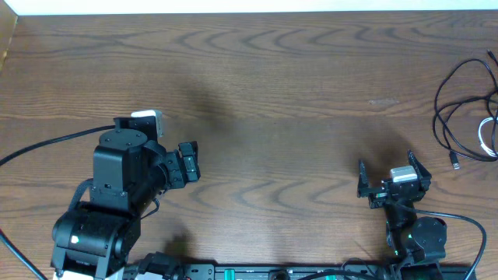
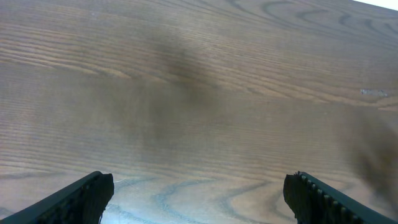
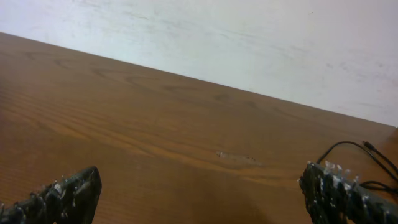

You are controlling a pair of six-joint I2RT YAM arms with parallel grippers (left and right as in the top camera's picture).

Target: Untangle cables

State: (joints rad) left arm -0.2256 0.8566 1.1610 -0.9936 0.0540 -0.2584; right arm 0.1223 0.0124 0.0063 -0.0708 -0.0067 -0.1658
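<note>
Looped cables (image 1: 465,117) at table (image 1: 272,78) edge

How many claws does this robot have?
2. The left gripper is over the table's left side, the right gripper over its right side. Both are open and empty.

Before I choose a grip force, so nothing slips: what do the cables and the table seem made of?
Black cables: likely rubbery plastic jacket, matte, bending in loose loops. White cable: probably the same. Table: wood or wood-print laminate, visible grain, slight sheen.
</note>
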